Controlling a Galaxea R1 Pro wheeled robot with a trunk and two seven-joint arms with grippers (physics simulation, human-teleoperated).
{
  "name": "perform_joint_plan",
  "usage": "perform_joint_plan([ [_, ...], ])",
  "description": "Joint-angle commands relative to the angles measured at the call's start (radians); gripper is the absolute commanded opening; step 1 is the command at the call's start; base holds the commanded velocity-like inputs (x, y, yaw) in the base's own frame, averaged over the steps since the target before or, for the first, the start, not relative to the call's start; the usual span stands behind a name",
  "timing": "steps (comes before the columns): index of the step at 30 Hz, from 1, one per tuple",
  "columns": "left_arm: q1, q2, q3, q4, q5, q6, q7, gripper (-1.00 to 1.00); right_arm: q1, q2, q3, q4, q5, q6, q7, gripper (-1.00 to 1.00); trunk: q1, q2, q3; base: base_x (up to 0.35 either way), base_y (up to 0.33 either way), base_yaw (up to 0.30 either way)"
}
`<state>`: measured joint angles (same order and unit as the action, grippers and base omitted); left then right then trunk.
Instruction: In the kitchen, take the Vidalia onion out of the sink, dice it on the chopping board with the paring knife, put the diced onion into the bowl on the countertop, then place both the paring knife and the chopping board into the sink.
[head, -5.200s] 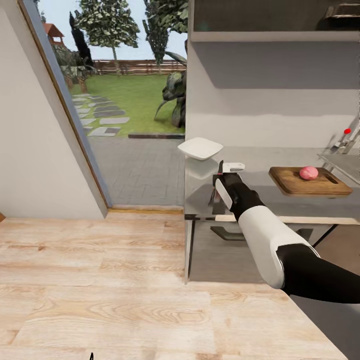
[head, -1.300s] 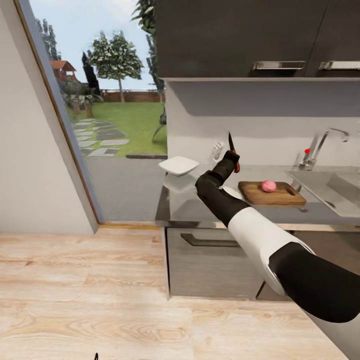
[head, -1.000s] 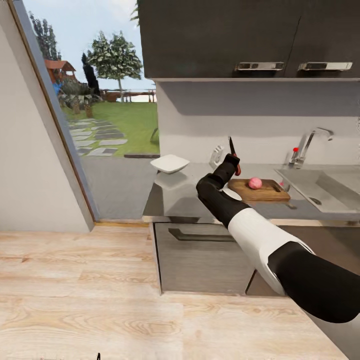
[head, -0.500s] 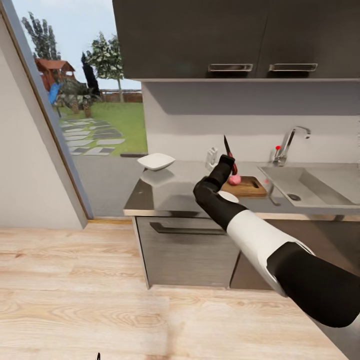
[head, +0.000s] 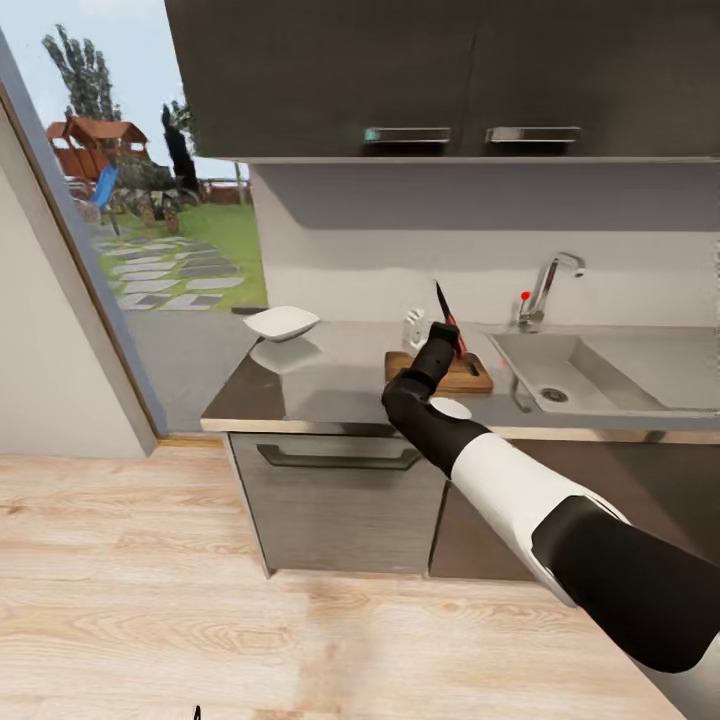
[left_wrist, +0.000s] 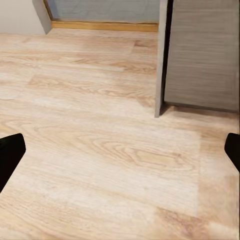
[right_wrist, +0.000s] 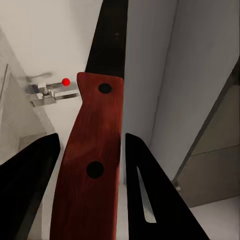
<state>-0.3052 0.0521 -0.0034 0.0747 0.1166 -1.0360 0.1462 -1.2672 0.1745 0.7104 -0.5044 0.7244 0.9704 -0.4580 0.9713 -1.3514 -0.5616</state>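
Pale oak-look floorboards run from the foreground up to the dark grey base cabinets, and the same planks fill the left wrist view, where the two dark fingertips of the left claw sit far apart at the frame's edges, released and holding nothing, beside a cabinet corner. Dark wall cupboards with bar handles hang over the glossy steel-look bench. At the left, a tall glazed opening looks onto a lawn, stepping stones and a red-roofed playhouse.

The sink is let into the bench at the right, its chrome tap with a red knob standing at the back edge. The right arm, white and black, reaches from the lower right up over the bench front. Its right claw is clenched around the paring knife, blade pointing up and tilted slightly left against the splashback; the right wrist view shows the red handle with two dark rivets pinched between the black fingers, the tap and knob blurred behind.

The chopping board lies on the bench just left of the sink, partly hidden by the wrist. The Vidalia onion cannot be made out; the claw covers that part of the board. The white bowl rests near the bench's left end, well apart from the board.
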Motion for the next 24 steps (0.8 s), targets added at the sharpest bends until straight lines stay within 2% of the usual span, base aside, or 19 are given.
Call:
perform_joint_plan([
  [1,-0.002,0.000,-0.001,0.004,0.005,-0.006,-0.002,1.00,0.000,0.000,0.004,0.001,-0.005,0.004,-0.006,-1.00,0.000,-0.001,-0.001,0.000,-0.319,0.000],
  [8,-0.002,0.000,-0.001,0.003,0.005,-0.006,-0.002,1.00,0.024,0.000,0.004,0.001,-0.006,0.004,-0.005,-1.00,0.000,-0.001,-0.001,0.000,-0.299,0.000],
  [12,-0.002,0.000,-0.002,0.004,0.005,-0.006,-0.003,1.00,0.043,0.000,0.007,0.001,-0.005,0.002,-0.005,-1.00,0.000,-0.001,-0.001,0.000,-0.059,0.000],
  [16,-0.002,0.001,-0.001,0.004,0.005,-0.006,-0.003,1.00,0.046,0.000,0.032,0.001,-0.005,-0.001,-0.005,-1.00,0.000,-0.001,-0.001,0.000,-0.013,0.000],
  [19,-0.002,0.001,-0.001,0.004,0.005,-0.006,-0.002,1.00,0.047,0.000,0.080,0.001,-0.004,-0.004,-0.006,-1.00,0.000,-0.001,-0.001,0.000,-0.002,0.000],
  [24,-0.002,0.000,-0.002,0.004,0.005,-0.006,-0.003,1.00,0.048,0.000,0.096,0.000,-0.005,-0.015,-0.008,-1.00,0.000,-0.001,-0.001,0.000,0.000,0.000],
])
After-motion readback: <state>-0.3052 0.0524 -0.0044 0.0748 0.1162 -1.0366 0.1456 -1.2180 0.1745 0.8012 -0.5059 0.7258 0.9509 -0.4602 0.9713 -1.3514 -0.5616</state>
